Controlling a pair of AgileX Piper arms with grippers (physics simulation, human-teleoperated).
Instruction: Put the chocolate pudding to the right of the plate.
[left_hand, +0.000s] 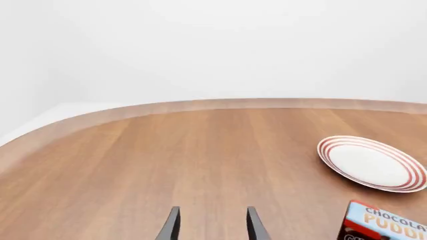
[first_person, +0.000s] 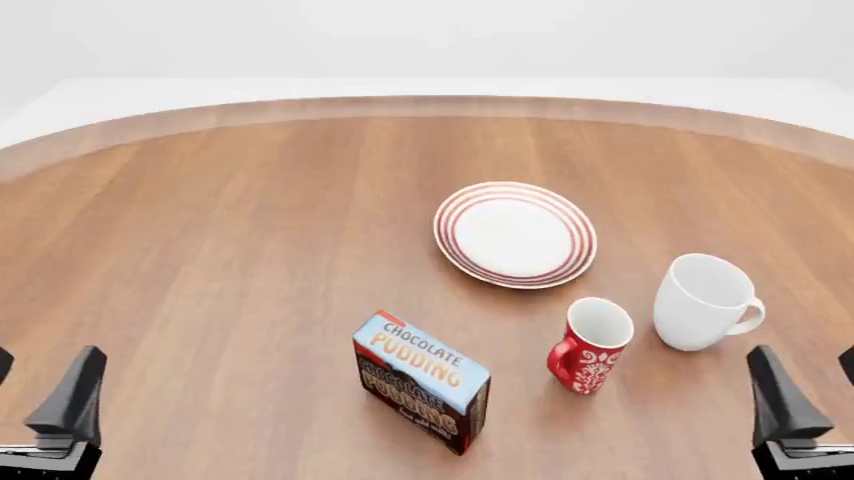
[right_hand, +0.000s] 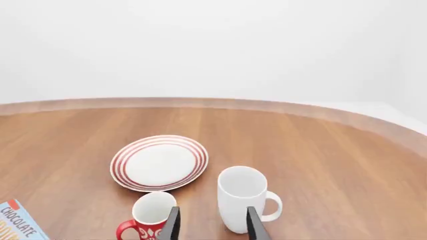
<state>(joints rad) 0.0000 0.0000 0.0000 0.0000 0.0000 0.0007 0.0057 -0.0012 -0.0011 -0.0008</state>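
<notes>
The chocolate pudding (first_person: 422, 381), a small carton with a light-blue lettered top, dark brown front and red edges, is standing upright on the surface, turned at an angle. The plate (first_person: 515, 234), round and white with red rings around its rim, is lying flat farther back and slightly to the right, well apart from the carton.

Left gripper (first_person: 34, 385) low, jaws apart, right gripper (first_person: 817, 385) likewise, seemingly empty
</notes>
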